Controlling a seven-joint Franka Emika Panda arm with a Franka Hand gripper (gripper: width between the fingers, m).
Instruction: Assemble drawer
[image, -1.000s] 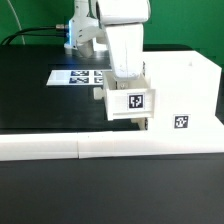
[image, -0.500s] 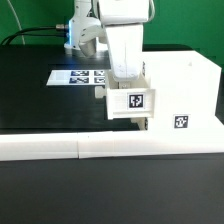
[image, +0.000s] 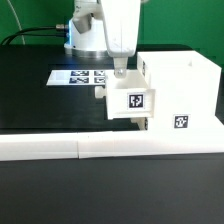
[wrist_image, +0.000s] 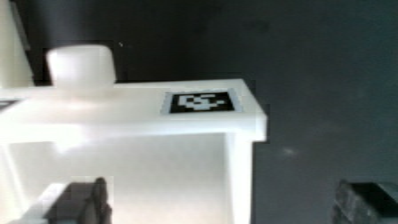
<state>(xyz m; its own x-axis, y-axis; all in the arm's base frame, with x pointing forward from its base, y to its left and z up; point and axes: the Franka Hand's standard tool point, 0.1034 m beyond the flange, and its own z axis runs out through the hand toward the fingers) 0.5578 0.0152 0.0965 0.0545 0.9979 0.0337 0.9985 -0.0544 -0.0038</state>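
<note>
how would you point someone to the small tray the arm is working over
Find the large white casing at the exterior view's right. The small tray juts from its side toward the exterior view's left, under the gripper. Its tag is higher than the casing's.

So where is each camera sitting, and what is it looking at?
Exterior view: off the arm, in front of the table, facing the drawer casing, a tray against it, and the marker board; the arm and gripper show.
Wrist view: on the wrist, looking down at the tray; only the dark fingertips show.
Both views share the tagged tray.
</note>
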